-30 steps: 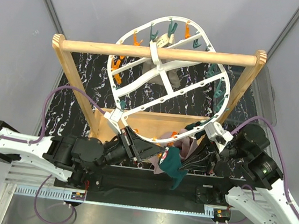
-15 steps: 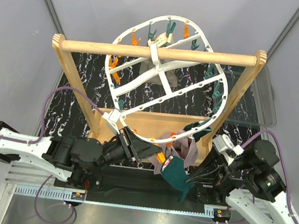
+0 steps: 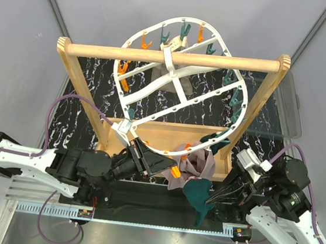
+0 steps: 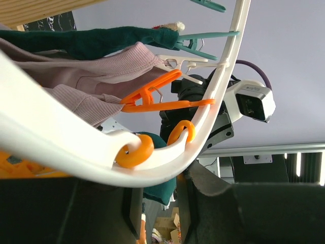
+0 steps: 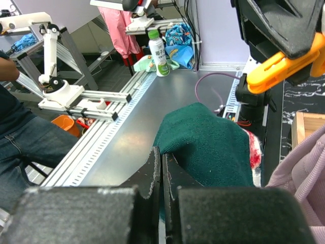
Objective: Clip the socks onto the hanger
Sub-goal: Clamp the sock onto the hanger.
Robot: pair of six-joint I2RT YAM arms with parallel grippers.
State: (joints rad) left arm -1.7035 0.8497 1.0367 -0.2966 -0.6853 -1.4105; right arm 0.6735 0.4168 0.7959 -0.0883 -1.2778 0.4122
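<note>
- Along the near edge, right of the middle, the right gripper (image 3: 216,197) has its fingers pressed together on one edge of the teal sock (image 3: 198,192). The sock sags between this gripper and the near rim of the hanger (image 4: 51,137).
- At the near edge, left of the middle, the left gripper (image 3: 147,160) is clamped on an orange clothespin at that low rim.
- Just beyond, the pink sock (image 3: 196,164) hangs bunched from the rim, above the teal sock. An orange clothespin (image 4: 152,96) bites into its fabric.
- Slightly farther, toward the right edge, a second teal sock (image 3: 217,141) hangs at the rim with a teal clothespin (image 4: 203,43) at its end.
- Over the middle of the bench (image 3: 84,89), the hanger tilts up toward the far edge, its hub sitting on the wooden rail (image 3: 100,50).
- Past the rail, more orange and teal pins line the raised far rim.
</note>
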